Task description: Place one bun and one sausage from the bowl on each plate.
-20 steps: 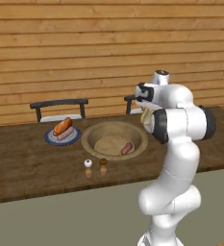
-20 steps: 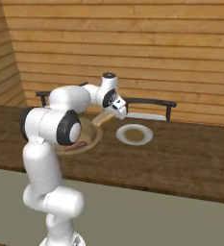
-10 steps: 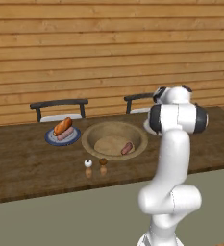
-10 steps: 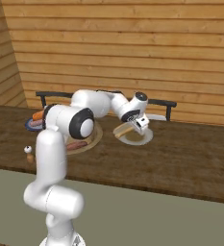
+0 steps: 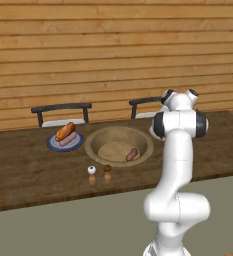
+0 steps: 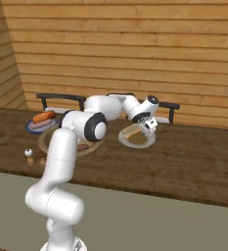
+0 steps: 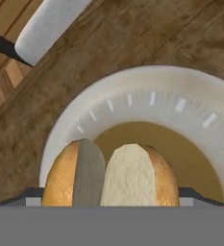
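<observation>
With the wooden bowl (image 5: 119,145) as the landmark, the blue plate (image 5: 65,143) lay just beside its left rim and already carried the orange-brown bun (image 5: 65,131) and the pale pink sausage (image 5: 68,139) side by side, so that plate looked complete. Near the bowl's front edge stood two small shakers (image 5: 99,175), apart from everything being moved. Inside the bowl, toward its right side, the reddish-brown sausage (image 5: 132,154) lay alone, apparently the last item to be carried. To the right of the bowl sat the white plate (image 6: 136,138), and over it the gripper (image 6: 147,124) hung low with the split tan bun (image 7: 112,175) at its fingers. In the hand view the bun filled the bottom of the picture directly above the plate's tan centre, its cut face up and its length pointing up the view, which suggested it was being brought to the middle of the plate so it would not roll off the rim. The jaws stood about a bun's width apart, since the fingertips showed on either side of the bun, and the bun was still gripped above the plate. Behind the bowl two dark chairs (image 5: 61,112) stood at the far edge of the table (image 5: 23,170).
</observation>
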### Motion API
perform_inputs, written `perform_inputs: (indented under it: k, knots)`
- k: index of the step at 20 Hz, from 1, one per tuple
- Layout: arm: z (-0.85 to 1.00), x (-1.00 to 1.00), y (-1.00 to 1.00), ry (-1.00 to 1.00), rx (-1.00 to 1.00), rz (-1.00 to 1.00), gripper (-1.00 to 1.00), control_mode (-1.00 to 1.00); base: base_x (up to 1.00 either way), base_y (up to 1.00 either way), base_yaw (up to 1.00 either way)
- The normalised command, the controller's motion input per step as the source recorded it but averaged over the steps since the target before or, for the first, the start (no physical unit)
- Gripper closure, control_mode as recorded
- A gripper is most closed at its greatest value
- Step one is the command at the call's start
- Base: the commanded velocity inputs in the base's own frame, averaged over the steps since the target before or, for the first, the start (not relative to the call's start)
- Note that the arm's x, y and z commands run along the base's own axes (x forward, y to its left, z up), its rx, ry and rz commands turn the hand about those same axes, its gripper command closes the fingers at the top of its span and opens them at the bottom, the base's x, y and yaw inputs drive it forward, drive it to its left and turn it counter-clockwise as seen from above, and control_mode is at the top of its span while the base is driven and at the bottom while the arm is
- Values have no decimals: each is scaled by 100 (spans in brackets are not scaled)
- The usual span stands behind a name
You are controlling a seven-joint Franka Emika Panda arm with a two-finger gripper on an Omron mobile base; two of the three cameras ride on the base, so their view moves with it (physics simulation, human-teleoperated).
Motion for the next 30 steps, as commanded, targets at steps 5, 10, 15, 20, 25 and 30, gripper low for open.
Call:
perform_inputs:
  k: [5, 10, 15, 20, 25, 30]
  knots:
    - [-47, -2, 21, -1, 0, 0, -100, -100, 0, 0, 0]
    - [-5, 33, 20, -5, 0, -5, -100, -100, 0, 0, 0]
    - [-5, 51, 2, 0, 0, -7, -100, -100, 0, 0, 0]
    - [30, -15, -8, -1, 0, -1, -100, -100, 0, 0, 0]
    - [59, -95, -1, -6, 0, 0, -100, -100, 0, 0, 0]
    - [26, -100, 79, 1, -10, 5, -100, -100, 0, 0, 0]
